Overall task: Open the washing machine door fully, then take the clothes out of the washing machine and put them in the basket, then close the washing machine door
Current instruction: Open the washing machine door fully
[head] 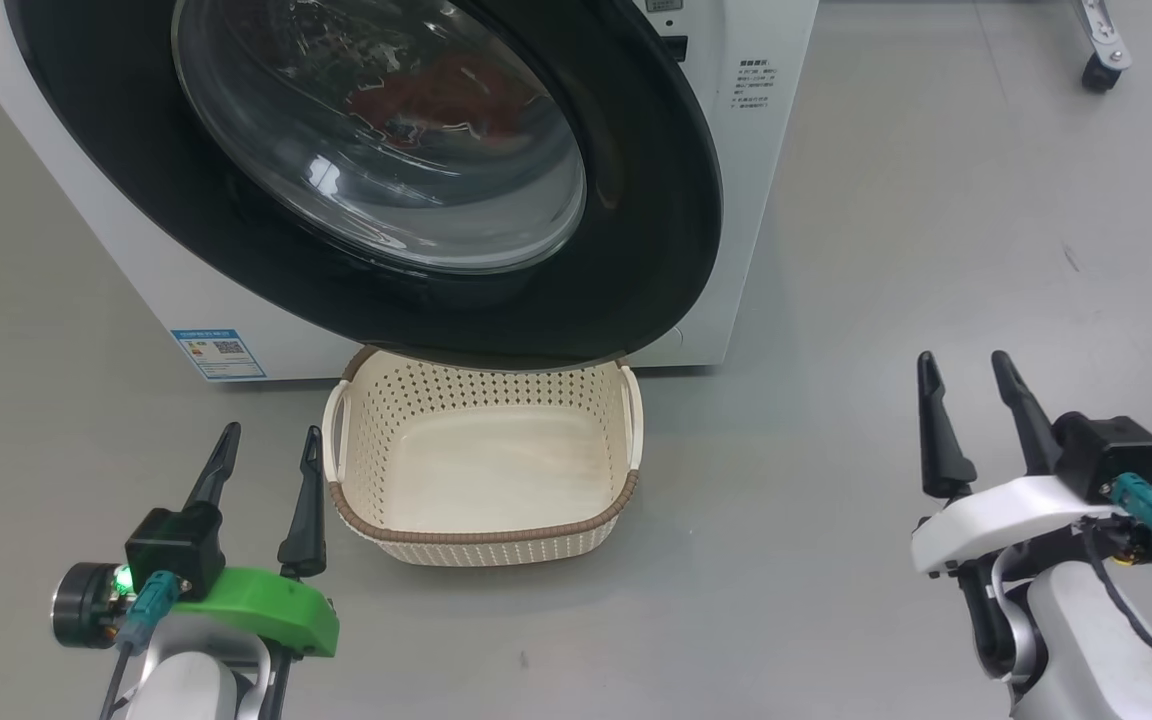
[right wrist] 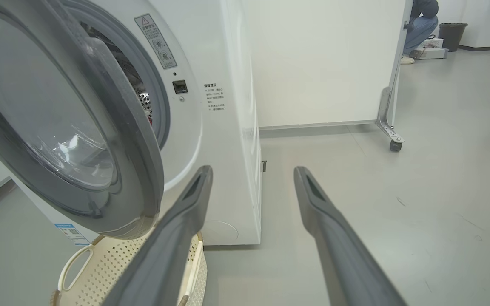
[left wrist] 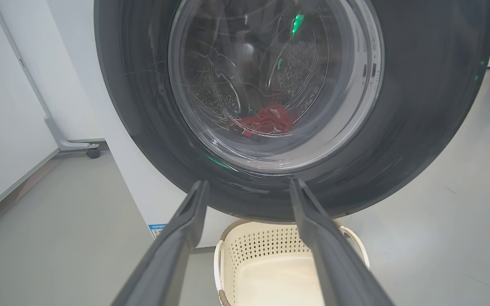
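We note grey floor [head: 886, 300]: washing machine [head: 186, 290] stands at 11 o'clock, basket [head: 486, 552] just before it at 7 o'clock, caster [head: 1099, 72] at 2 o'clock.

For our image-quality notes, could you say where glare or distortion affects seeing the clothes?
Head view: reflections on the washing machine door smear the clothes. Left wrist view: clothes clearer, green glints on the glass. Right wrist view: wide-angle bowing of the washing machine.

washing machine door [head: 666, 230]: black-rimmed, ajar, overhanging basket [head: 481, 537] | clothes [left wrist: 266, 121]: red, bunched inside drum | basket: cream, upright on floor before washing machine [head: 751, 250]
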Controlling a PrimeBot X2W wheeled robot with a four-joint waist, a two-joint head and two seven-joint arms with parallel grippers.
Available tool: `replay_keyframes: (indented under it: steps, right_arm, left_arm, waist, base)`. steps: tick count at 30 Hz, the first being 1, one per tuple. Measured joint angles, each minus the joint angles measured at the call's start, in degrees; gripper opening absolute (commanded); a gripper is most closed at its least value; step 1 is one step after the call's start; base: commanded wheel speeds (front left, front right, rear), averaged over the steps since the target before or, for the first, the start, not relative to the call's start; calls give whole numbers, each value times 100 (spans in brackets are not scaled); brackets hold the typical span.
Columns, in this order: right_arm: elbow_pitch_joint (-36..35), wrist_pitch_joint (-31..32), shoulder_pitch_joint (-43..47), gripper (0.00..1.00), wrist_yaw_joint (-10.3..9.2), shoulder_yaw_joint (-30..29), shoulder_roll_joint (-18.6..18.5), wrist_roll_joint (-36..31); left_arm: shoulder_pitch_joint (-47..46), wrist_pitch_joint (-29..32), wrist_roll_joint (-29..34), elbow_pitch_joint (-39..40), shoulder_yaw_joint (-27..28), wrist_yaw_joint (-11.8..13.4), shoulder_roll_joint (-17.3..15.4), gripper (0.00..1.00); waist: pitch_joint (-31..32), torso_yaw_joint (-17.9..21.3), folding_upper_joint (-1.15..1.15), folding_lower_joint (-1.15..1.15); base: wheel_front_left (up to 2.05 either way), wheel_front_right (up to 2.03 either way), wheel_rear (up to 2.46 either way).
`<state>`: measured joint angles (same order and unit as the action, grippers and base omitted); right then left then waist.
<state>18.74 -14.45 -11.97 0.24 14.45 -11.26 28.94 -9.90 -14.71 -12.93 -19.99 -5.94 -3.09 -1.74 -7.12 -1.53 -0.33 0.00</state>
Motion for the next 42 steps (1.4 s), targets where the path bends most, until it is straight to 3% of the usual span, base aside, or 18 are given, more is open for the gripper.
replay_keyframes:
  steps: [13, 29, 30, 31, 42]
  right_arm:
    - [-127, 0, 248, 100, -290, 18, 149, -297]
    - [-296, 0, 421, 100, -335, -135, 243, -450]
    - [-309, 0, 427, 45, -337, -147, 249, -459]
    - [-339, 0, 427, 0, -342, -165, 259, -478]
    - [-364, 0, 487, 0, -333, -212, 280, -501]
  left_arm:
    - [24, 0, 0, 2, 2, 1, 0, 100]
    - [63, 0, -1, -4, -7, 1, 0, 100]
    - [65, 0, -1, -4, -8, 1, 0, 100]
    - [69, 0, -1, -4, -8, 1, 0, 100]
    - [80, 0, -1, 3, -15, 1, 0, 100]
  waist:
    - [-3, 23, 0, 0]
    - [1, 52, 0, 0]
    - [0, 52, 0, 0]
    - [-1, 52, 0, 0]
    - [-25, 50, 0, 0]
  base:
    - [0, 0, 0]
    - [0, 0, 0]
    - [0, 0, 0]
    - [0, 0, 0]
    - [0, 0, 0]
